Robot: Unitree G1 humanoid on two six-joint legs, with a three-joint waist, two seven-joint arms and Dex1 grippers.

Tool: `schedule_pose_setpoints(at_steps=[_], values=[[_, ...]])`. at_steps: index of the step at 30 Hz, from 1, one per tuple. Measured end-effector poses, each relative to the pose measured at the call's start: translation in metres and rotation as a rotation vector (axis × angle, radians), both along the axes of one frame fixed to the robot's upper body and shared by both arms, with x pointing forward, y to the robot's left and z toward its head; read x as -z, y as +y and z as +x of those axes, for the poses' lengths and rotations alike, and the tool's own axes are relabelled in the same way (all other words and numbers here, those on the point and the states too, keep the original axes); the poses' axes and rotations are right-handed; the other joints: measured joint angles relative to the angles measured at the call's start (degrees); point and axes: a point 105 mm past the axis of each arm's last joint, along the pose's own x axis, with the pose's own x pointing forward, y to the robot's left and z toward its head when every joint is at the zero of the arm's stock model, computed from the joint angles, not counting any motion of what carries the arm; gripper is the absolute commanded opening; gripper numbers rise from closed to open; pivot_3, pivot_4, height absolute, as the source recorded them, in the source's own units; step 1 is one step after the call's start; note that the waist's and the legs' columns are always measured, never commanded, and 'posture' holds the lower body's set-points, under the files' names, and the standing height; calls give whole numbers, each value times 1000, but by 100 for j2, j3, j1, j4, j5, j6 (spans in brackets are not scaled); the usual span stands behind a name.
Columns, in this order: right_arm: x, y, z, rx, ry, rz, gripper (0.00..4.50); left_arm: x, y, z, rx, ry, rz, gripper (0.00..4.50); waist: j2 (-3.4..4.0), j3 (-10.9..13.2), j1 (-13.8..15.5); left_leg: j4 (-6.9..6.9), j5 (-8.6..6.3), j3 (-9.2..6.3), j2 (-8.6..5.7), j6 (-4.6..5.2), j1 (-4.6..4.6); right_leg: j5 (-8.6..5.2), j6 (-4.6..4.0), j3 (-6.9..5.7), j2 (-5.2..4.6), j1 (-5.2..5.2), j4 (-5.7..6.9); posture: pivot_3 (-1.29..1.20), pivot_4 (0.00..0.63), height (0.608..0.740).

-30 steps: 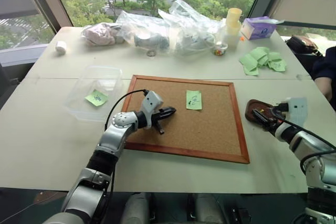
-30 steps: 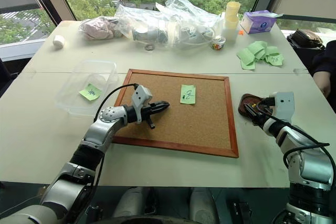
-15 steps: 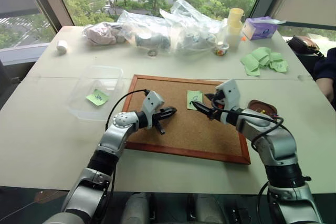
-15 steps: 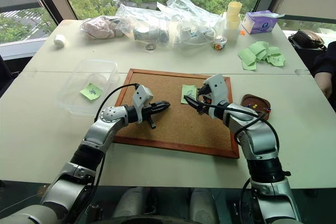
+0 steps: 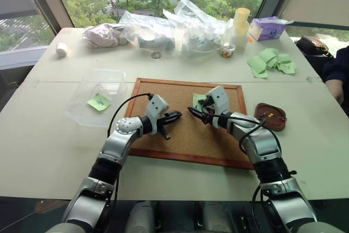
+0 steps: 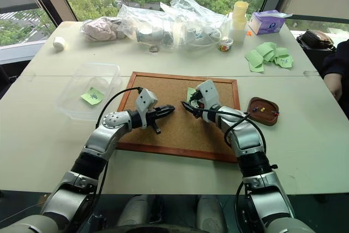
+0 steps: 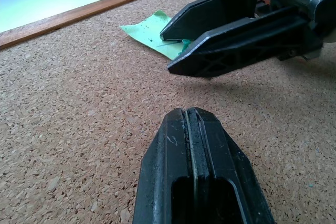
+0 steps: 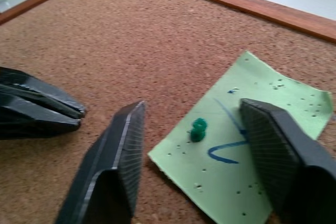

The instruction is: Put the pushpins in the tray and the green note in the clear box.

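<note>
Clear box (image 5: 97,92) at left on bench (image 5: 43,135), one green slip inside. Left tool (image 5: 175,116) clenched, empty, low over corkboard (image 5: 180,135). Right tool (image 8: 191,145) parted, straddling green pushpin (image 8: 198,129) stuck in green note (image 8: 252,145) on corkboard's far part; nothing gripped. Tray (image 5: 270,117) right of corkboard on bench, small pins inside.
</note>
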Motion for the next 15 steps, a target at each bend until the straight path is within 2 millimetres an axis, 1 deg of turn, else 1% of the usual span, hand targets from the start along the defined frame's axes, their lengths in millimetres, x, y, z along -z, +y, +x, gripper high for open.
schedule_pose_setpoints(at_steps=[1, 2, 3, 11, 13, 15], values=[[0, 0, 0, -1, -1, -2, 601, 0, 0, 0, -1, 0, 0, 0, 0, 0, -2, 0, 0, 0, 0, 0, 0, 0, 0, 0, 0, 0, 0, 0, 150, 740], [1, 0, 0, -4, 0, -2, 284, 0, 0, 0, -2, 0, 0, 0, 0, 0, -4, 0, 0, 1, 0, 0, 0, 0, 0, 0, 0, 0, 0, 0, 150, 740], [1, 0, -1, -11, -1, 1, 61, 0, 0, 0, -2, 0, 1, 0, 0, 0, -4, 0, 0, 0, 1, 0, 0, 0, 0, 0, 0, 0, 0, 0, 150, 740], [-2, -2, -8, -14, -10, -23, 61, 0, -1, -2, 6, -3, -1, 0, 0, 0, 11, -1, 0, 0, 0, 0, -7, 0, 0, 0, -1, -7, -1, 0, 150, 740], [-10, -4, -11, -17, -24, -40, 61, 0, -1, -3, 9, -2, -1, 0, 1, 0, 19, -1, 0, 0, 0, -1, -13, 0, 0, 0, -3, -13, -1, 0, 150, 740], [-31, -6, -14, -23, -84, -42, 61, 1, 0, -3, 7, 0, 3, 0, 0, 0, 19, -1, 0, -1, 0, -1, -12, 0, 0, 0, -2, -12, -1, 0, 150, 740]])
